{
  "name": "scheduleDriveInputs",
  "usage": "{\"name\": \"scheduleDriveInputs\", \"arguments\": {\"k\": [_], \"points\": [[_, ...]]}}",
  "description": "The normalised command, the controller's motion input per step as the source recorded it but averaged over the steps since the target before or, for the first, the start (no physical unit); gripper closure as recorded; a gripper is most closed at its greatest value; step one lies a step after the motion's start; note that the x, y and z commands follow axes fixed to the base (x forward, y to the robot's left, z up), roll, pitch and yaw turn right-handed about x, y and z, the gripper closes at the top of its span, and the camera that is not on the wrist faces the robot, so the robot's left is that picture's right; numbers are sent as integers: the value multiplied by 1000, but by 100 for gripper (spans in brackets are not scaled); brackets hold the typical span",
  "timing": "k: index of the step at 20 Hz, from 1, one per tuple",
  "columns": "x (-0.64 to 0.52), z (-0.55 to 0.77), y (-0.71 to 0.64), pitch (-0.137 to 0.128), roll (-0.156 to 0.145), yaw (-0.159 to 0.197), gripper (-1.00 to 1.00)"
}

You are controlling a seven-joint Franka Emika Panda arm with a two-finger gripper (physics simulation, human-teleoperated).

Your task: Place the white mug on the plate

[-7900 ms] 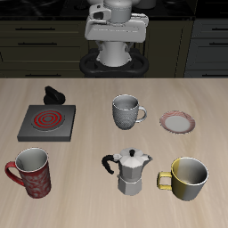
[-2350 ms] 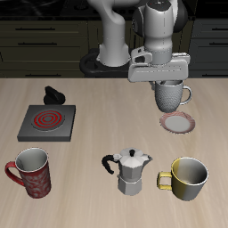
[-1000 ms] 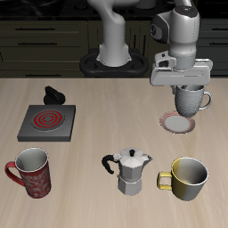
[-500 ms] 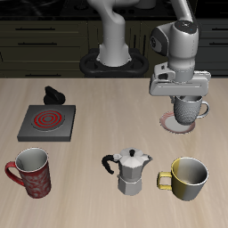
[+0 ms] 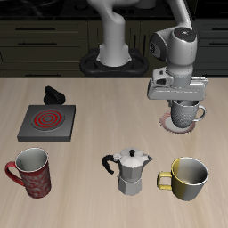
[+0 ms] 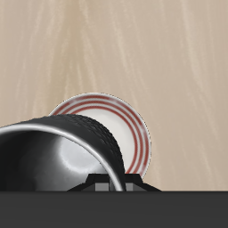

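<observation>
Placing step: my gripper pinching mug by rim, low over plate. Next I lower slightly, centre, spread jaws.

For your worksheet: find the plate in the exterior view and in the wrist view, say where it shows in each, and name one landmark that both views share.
Exterior view: the plate lies under the gripper, mostly hidden by the white mug; its reddish rim and part of its white centre peek out.
Wrist view: the plate shows beyond the mug's dark rim, partly covered by it.
Shared landmark: the white mug held over the plate.
</observation>
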Motion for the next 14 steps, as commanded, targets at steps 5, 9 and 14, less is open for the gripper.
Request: {"name": "scheduleDriveInputs", "arguments": {"k": [5,9,14], "points": [[41,-35,-75,8,-34,-12,-100],[19,-7,-56,-3,-13,9,-100],[-2,51,14,-17,1,19,-100]]}}
